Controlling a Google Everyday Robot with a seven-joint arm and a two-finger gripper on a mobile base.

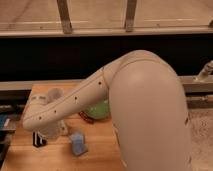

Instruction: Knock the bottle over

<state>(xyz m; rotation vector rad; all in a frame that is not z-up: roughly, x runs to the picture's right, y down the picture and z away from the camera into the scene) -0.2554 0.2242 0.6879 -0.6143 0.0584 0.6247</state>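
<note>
The arm point(75, 102) covers the gripper point(50, 131) at the table's point(100, 155) left – whether it is clenched I cannot tell. The bottle is hidden; the cup point(54, 94) and sponge point(77, 144) show

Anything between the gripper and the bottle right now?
Cannot tell: the arm hides that spot. The gripper sits low at the table's left edge, a pale container showing just behind the arm. The blue sponge lies apart, to its right.
</note>
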